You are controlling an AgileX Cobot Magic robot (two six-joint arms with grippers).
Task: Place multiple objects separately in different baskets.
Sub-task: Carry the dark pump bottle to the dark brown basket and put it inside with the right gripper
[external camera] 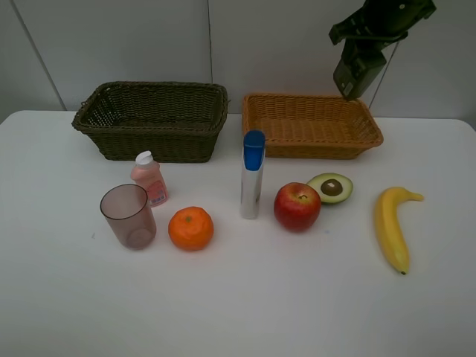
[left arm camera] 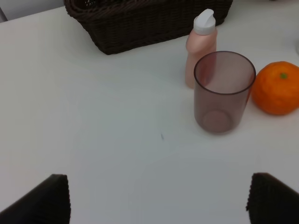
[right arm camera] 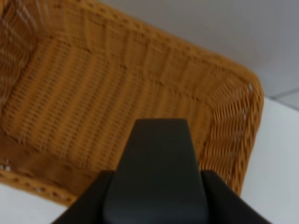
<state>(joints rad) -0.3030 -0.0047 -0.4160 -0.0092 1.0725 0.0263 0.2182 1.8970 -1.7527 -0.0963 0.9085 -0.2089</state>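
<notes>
My right gripper (external camera: 362,46) hangs above the light orange-tan basket (external camera: 312,143), shut on a dark box. The right wrist view shows that box (right arm camera: 156,177) between the fingers, over the basket's woven floor (right arm camera: 93,107). The dark olive-brown basket (external camera: 152,141) is empty. In front of the baskets stand a pink white-capped bottle (external camera: 149,178), a translucent cup (external camera: 129,216), an orange (external camera: 190,227), a silver blue-capped tube (external camera: 253,182), a red apple (external camera: 297,206), an avocado half (external camera: 330,187) and a banana (external camera: 391,227). My left gripper (left arm camera: 159,200) is open, a little short of the cup (left arm camera: 224,91).
In the left wrist view the pink bottle (left arm camera: 201,46) stands just behind the cup, the orange (left arm camera: 276,87) beside it, and the dark basket (left arm camera: 140,28) farther back. A grey wall rises behind the white table (external camera: 238,312).
</notes>
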